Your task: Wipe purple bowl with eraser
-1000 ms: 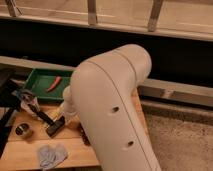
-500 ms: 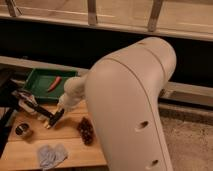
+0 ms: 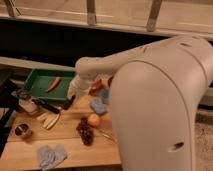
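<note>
Jaws shut, beside green tray [image 3: 34,90]

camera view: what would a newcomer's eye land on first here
The bulky white arm fills the right foreground and covers the right side of the wooden table. From it a slimmer section stretches left, ending with the gripper at the near right corner of the green tray. On the table's middle, a dark bunch of grapes lies right next to a round orange fruit.
</note>
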Action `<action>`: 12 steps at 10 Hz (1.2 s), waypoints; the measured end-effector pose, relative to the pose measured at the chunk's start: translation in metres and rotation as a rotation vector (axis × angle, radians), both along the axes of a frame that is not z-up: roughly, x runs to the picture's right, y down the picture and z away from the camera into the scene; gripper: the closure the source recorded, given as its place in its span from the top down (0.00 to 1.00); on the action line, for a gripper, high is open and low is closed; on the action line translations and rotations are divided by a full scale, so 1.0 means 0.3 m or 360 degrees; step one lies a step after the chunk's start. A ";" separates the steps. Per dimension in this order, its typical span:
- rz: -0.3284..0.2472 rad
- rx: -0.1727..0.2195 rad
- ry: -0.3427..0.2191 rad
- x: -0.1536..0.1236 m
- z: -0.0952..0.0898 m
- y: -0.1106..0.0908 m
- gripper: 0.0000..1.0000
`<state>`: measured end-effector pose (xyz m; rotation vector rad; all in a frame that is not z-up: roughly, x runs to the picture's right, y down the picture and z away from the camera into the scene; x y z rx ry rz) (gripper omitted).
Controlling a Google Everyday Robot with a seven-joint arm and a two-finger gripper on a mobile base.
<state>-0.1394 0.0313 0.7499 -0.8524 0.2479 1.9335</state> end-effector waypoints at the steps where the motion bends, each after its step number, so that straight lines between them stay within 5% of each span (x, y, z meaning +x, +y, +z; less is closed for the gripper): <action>1: -0.0087 -0.0003 -0.0030 0.047 -0.021 -0.018 0.00; 5: -0.0302 0.0053 -0.0018 0.162 -0.100 -0.074 0.00; 12: -0.0274 0.0033 0.0000 0.182 -0.086 -0.071 0.00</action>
